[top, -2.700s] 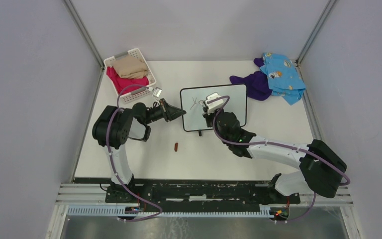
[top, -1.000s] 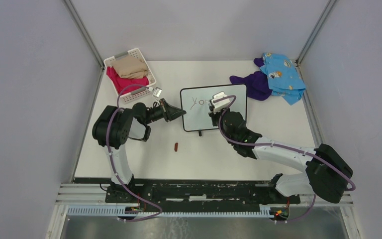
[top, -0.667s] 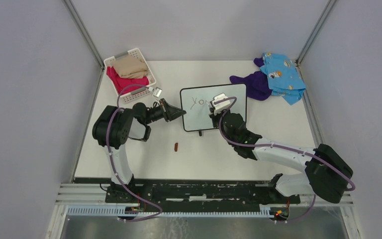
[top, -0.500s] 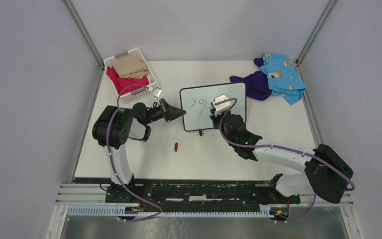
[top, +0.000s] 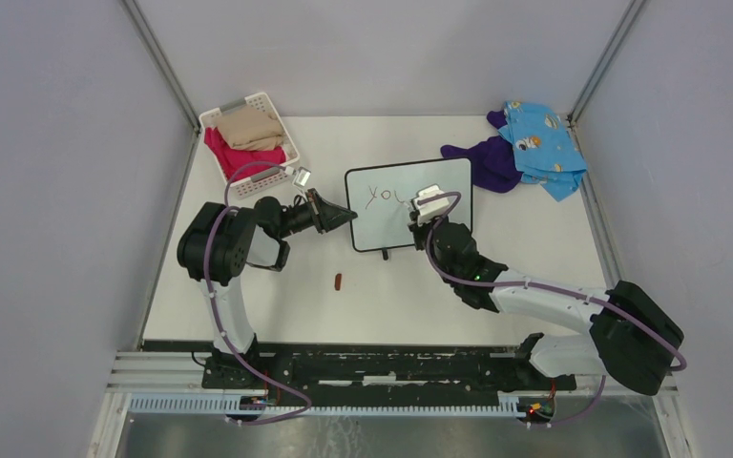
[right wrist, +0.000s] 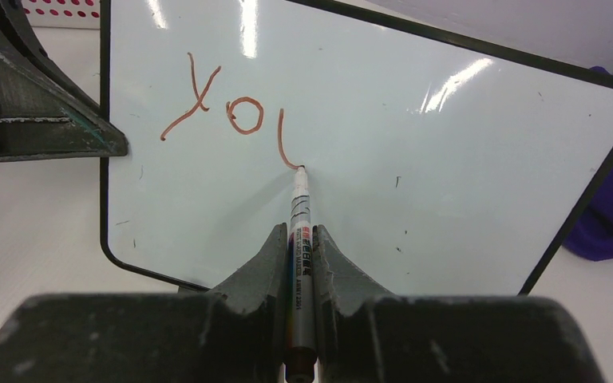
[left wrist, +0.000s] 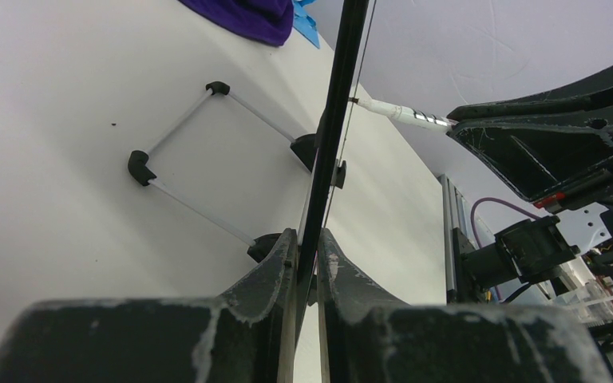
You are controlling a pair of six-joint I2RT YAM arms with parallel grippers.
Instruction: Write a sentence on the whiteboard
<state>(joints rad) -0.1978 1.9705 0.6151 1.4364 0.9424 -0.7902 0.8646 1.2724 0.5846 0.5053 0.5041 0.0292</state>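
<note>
1. White table (top: 391, 305), grey walls all round. The whiteboard (top: 379, 227) sits mid-table, propped up on its wire stand (left wrist: 179, 159).
2. Counts: one whiteboard, one marker (right wrist: 300, 199), one basket (top: 292, 154) left of the whiteboard with two cloths in it. Two more cloths lie to the whiteboard's right.
3. Left gripper (left wrist: 307, 239) pinches the whiteboard's left edge. Right gripper (right wrist: 299, 231) clamps the marker, tip on the board.
4. The sentence (right wrist: 230, 114) reads "yo" plus a partial stroke; from above, the right wrist covers none of it. The small brown bit (top: 339, 281) in front of the whiteboard is too tiny to identify.
</note>
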